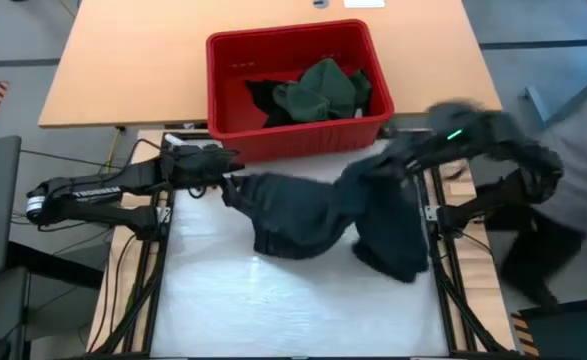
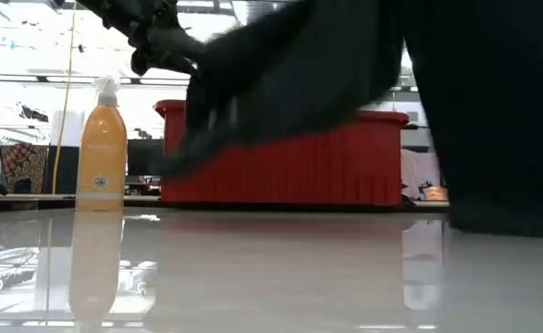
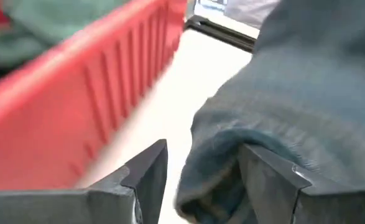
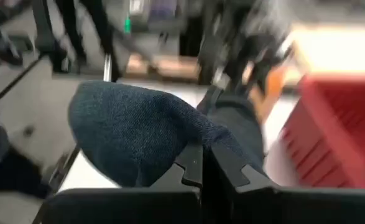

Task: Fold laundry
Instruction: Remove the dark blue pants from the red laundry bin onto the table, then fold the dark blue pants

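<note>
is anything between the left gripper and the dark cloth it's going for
Nothing visible. The left gripper is open with a fold of the dark garment already between its fingers; the red bin sits off to one side. The right gripper is shut on the same garment.

Left arm reaches in from left side, stretched out above the table and sloping down. Left hand (image 1: 225, 183) has fingers (image 3: 146, 177) spread apart, dark cloth (image 1: 303, 215) edge between them. Right arm comes in from right side, bent at elbow, raised high. Right hand (image 4: 202, 163) has fingers pressed together, pinching same cloth.
</note>
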Robot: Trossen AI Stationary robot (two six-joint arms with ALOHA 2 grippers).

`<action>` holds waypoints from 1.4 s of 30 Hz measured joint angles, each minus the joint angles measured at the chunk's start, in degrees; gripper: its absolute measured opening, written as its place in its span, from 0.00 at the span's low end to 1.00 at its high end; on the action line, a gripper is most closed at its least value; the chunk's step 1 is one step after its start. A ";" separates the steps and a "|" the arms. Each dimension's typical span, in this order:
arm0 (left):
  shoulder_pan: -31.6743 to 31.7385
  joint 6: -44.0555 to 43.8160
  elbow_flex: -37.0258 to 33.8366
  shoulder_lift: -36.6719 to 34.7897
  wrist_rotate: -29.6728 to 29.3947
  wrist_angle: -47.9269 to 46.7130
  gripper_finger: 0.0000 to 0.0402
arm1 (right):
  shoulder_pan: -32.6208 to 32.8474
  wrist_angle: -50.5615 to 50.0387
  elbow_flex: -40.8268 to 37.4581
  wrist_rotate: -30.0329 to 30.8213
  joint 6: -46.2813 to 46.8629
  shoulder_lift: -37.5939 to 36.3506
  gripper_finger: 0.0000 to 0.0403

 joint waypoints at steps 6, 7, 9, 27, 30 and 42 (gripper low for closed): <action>-8.86 -12.74 0.04 7.32 0.45 -1.50 0.46 | 3.85 12.49 -24.10 -0.07 4.39 -8.16 0.07; -10.87 -14.98 0.04 8.51 0.39 -1.14 0.46 | 4.05 14.01 -27.10 -0.22 5.41 -9.07 0.07; -14.94 -18.59 0.04 10.64 -0.87 2.48 0.46 | 4.29 16.03 -32.29 -0.28 7.57 -10.34 0.07; -27.29 -1.85 4.62 30.06 -9.24 43.71 0.46 | -1.42 40.03 -45.53 3.69 30.39 -3.00 0.07; -27.76 0.51 8.09 28.39 -13.23 33.57 0.46 | -3.20 39.94 -45.53 2.19 31.09 -2.42 0.07; -33.27 20.38 20.39 27.82 -33.31 8.80 0.46 | -5.88 43.09 -45.53 1.38 36.53 -2.46 0.07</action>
